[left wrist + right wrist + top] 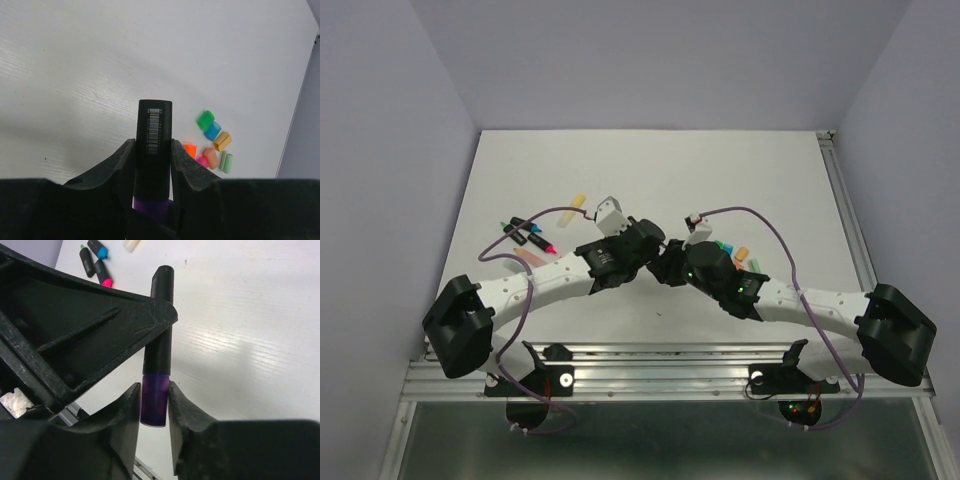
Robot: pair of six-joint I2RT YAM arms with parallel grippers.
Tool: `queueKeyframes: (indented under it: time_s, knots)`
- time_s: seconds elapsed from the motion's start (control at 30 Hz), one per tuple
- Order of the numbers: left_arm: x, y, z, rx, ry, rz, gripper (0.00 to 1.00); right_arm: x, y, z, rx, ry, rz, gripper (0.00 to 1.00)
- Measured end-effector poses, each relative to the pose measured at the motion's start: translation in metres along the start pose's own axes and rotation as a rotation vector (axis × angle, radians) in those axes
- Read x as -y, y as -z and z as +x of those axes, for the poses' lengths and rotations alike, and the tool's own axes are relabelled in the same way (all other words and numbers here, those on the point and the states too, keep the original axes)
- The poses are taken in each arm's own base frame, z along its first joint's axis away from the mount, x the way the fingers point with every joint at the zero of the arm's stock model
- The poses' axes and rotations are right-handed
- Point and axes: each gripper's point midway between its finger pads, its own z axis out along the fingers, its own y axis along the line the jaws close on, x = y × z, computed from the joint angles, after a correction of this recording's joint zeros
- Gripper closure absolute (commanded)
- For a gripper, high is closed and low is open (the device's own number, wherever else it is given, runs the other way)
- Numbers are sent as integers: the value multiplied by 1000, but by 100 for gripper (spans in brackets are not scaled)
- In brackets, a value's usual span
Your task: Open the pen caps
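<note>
The left gripper (pixel 154 150) is clamped on the black pen body (pixel 155 127), whose barcoded end juts out past its fingertips. The purple cap (pixel 153 402) on the pen's other end sits between the fingers of the right gripper (pixel 154 396), which press on both its sides. The likely trouble is a pull off the pen's axis: the cap could bind, or the smooth barrel could slide through the left fingers, and the pen would come away whole. The two grippers are nearly touching, so the only free way is straight apart. There is room over the table (pixel 75 75) ahead of the left fingertips. The loose caps (pixel 212 142) lie to their right, and the uncapped pens (pixel 97 262) lie well beyond the right fingertips, to the left.
</note>
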Motion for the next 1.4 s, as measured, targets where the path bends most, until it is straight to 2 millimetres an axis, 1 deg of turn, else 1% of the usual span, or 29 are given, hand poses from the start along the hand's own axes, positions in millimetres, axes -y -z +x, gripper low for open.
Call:
queueKeyframes:
  time_s: [0.07,0.1,0.23,0.43,0.53,0.57,0.6,0.63,0.67,0.7,0.73,0.77,0.8,0.83,0.93,1.0,1.07,1.13,1.27,1.33,1.4]
  knots:
    - [0,0,0,2,-2,0,100,0,0,0,-1,-4,2,77]
    - [0,0,-1,3,-1,0,100,1,0,1,-2,-4,3,83]
    - [1,0,-2,10,2,2,100,-1,1,3,-14,-14,-5,99]
    - [3,1,-10,49,-25,25,100,-9,4,3,-34,-33,-60,99]
    - [8,3,-14,38,-32,61,100,-14,10,1,-25,-76,-115,99]
    - [9,2,-15,35,-35,71,100,-19,13,3,-34,-93,-147,99]
    - [10,-6,-32,81,-19,72,100,-24,20,10,-73,-105,-188,99]
    - [8,-15,-49,123,0,60,100,-41,34,27,-148,-115,-279,99]
    - [4,-21,-64,157,16,47,100,-51,42,35,-186,-120,-325,99]
    - [-5,-31,-86,208,37,16,100,-60,51,42,-219,-125,-368,99]
    - [-13,-38,-103,249,51,-11,100,-71,61,50,-261,-132,-417,99]
    - [-18,-42,-113,274,59,-29,100,-80,72,58,-297,-135,-465,99]
    - [-25,-45,-124,303,61,-53,100,-84,79,62,-319,-142,-489,99]
    - [-27,-46,-128,315,57,-62,100,-86,85,66,-336,-146,-507,99]
    - [-27,-46,-133,328,26,-68,100,-81,97,71,-360,-161,-508,99]
    - [-26,-46,-135,330,9,-66,100,-76,99,69,-351,-161,-478,99]
    - [-27,-44,-136,332,-18,-68,100,-66,99,69,-339,-157,-426,99]
    - [-25,-40,-139,327,-45,-57,100,-53,97,66,-313,-149,-355,99]
    - [-22,-26,-138,290,-99,-22,100,-16,88,63,-272,-118,-155,99]
    - [-29,-19,-133,260,-129,-23,100,1,84,61,-260,-101,-69,99]
    - [-41,-16,-125,227,-157,-42,100,25,78,55,-235,-86,48,99]
